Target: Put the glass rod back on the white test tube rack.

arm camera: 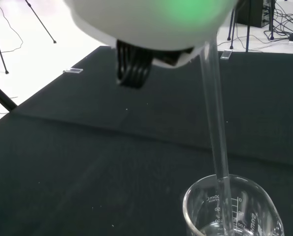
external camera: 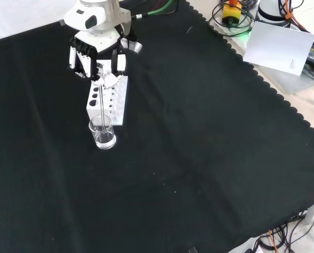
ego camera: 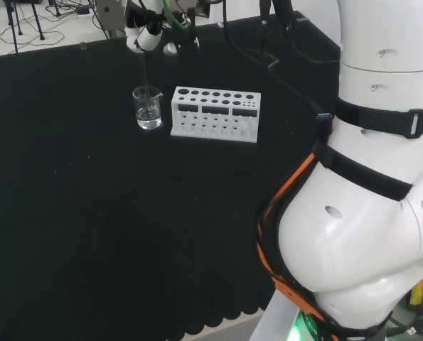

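Hand (external camera: 105,67) of the white robot arm hangs over the black-clothed desk (external camera: 199,158), fingers curled to pinch the top of the glass rod (external camera: 102,105). Nearly upright, the rod dips into a clear beaker (external camera: 103,133) holding a little liquid, just beside the white test tube rack (ego camera: 215,114).

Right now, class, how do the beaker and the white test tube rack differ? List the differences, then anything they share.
The beaker is clear glass and round; the white test tube rack is opaque and box-shaped with rows of holes. The beaker holds a little clear liquid and the lower end of the glass rod, which the hand holds by its top; the rack's holes look empty. The rack is the longer piece. Both stand upright, side by side on the black cloth.
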